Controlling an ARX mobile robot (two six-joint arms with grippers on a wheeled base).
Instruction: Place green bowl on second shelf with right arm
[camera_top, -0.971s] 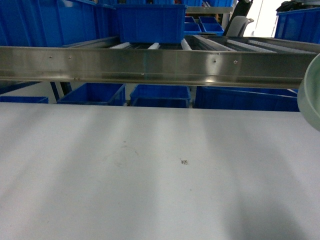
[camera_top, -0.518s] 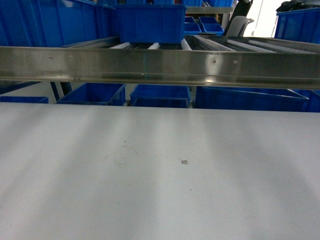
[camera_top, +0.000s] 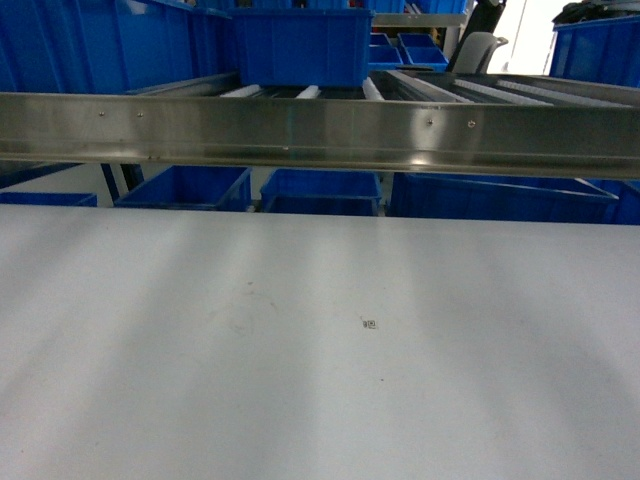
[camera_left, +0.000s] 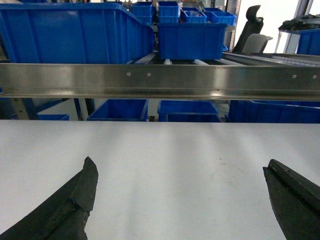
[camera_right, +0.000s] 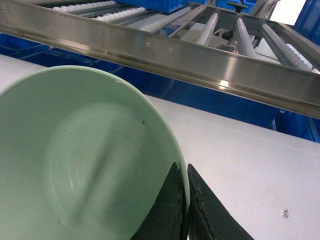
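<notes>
My right end effector (camera_right: 183, 200) is pinching the green bowl (camera_right: 80, 165) by its rim, above the white bench (camera_right: 240, 150) near the steel shelf rail (camera_right: 200, 55). My left end effector (camera_left: 180, 200) hangs spread wide over the bench.

I see the white desk (camera_top: 300, 350) filling the lower frame. Above it runs the steel shelf rail (camera_top: 320, 130). A blue crate (camera_top: 300, 45) sits upper centre.

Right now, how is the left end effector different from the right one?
The left end effector is wide open and holds nothing; the right end effector is pinched shut on the green bowl's rim. Both are black and hover above the white table.
</notes>
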